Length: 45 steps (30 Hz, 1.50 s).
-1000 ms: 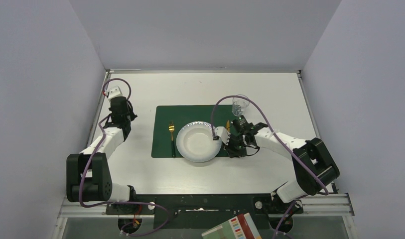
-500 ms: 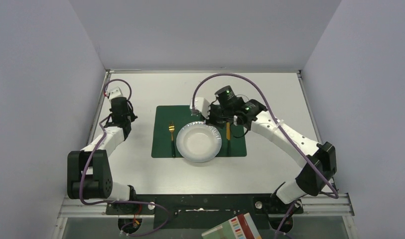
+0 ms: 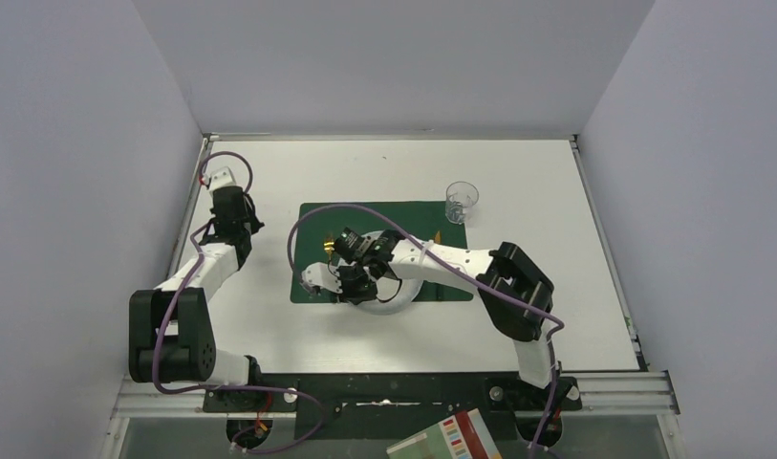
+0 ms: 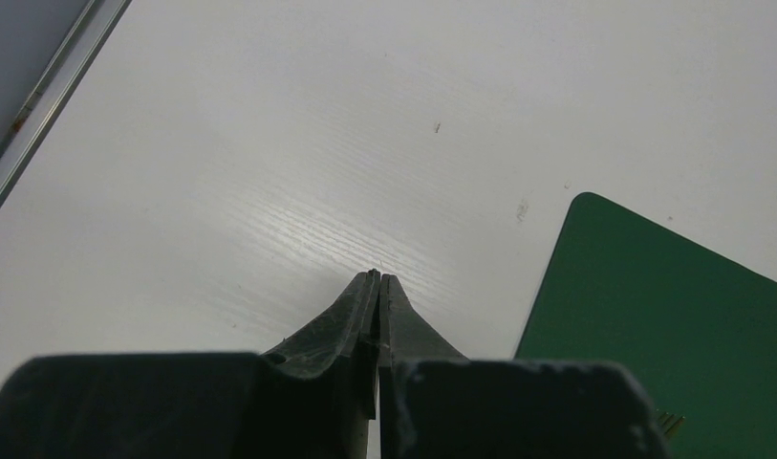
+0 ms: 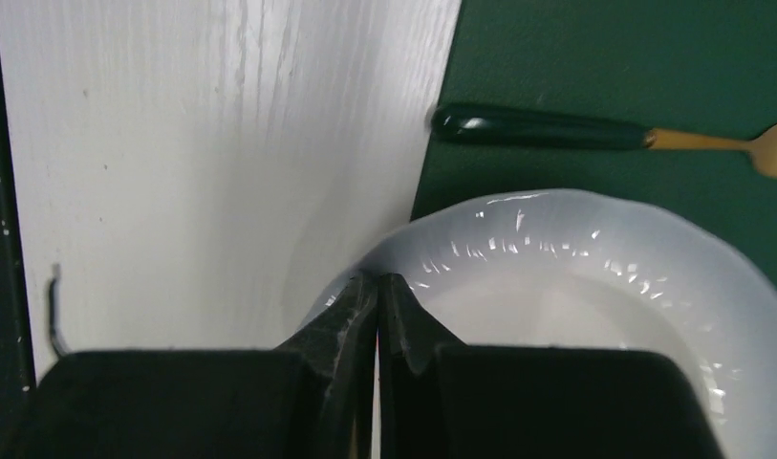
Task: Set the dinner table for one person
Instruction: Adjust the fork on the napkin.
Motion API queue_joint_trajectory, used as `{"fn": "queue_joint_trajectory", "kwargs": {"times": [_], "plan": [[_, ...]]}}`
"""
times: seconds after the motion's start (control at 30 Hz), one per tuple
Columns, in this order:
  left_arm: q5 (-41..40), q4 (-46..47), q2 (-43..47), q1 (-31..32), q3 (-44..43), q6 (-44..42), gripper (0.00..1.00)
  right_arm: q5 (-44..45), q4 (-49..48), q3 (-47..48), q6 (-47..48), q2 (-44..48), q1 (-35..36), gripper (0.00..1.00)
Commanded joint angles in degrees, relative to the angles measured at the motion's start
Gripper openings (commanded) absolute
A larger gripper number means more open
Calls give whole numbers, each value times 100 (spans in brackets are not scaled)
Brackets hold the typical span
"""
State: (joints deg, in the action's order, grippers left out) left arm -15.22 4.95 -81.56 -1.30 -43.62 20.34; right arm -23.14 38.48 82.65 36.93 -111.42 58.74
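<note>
Since a second ago the right arm has swung from the knife side clean across the plate (image 5: pixel 575 287). My right hand (image 5: pixel 377 282) is now pinched shut on nothing, low over the plate's rim at the edge of the placemat (image 5: pixel 604 57). The fork (image 5: pixel 547 129) lies just beyond. The left hand (image 4: pixel 377 279) has stayed parked over bare desk (image 3: pixel 384 172) left of the placemat, fingers closed and empty.

My worry is that low hand: one careless sweep could nudge the plate off centre or shove the fork crooked. The arm's purple cable also loops over the setting (I'd hate to see it snag). The cup (image 3: pixel 462 201) stands well clear at the placemat's far right corner.

The desk is a broad, flat white rectangle with a faint grain and a thin metal rim. It spreads out from the arm bases to the grey walls, with the placemat near its middle.
</note>
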Motion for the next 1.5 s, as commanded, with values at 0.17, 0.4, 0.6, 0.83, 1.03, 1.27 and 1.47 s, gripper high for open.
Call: {"fn": "queue_joint_trajectory", "kwargs": {"times": [0.17, 0.4, 0.6, 0.83, 1.03, 1.27, 1.47], "plan": [[-55, 254, 246, -63, -76, -96, 0, -29, -61, 875, 64, -247, 326, 0], [141, 147, 232, -63, -112, -83, 0, 94, -36, 881, 33, -231, 420, 0], [127, 164, 259, -63, -108, -83, 0, 247, -108, 863, 1, -311, 588, 0], [47, 243, 307, -63, -68, -83, 0, 498, -192, 929, 81, -536, 681, 0], [18, 243, 307, -63, -72, -83, 0, 600, -195, 1053, 175, -714, 716, 0], [11, 235, 300, -64, -66, -83, 0, 819, -177, 1227, 309, -834, 724, 0], [11, 219, 255, -72, -79, -83, 0, 965, -112, 1380, 388, -908, 725, 0]]}}
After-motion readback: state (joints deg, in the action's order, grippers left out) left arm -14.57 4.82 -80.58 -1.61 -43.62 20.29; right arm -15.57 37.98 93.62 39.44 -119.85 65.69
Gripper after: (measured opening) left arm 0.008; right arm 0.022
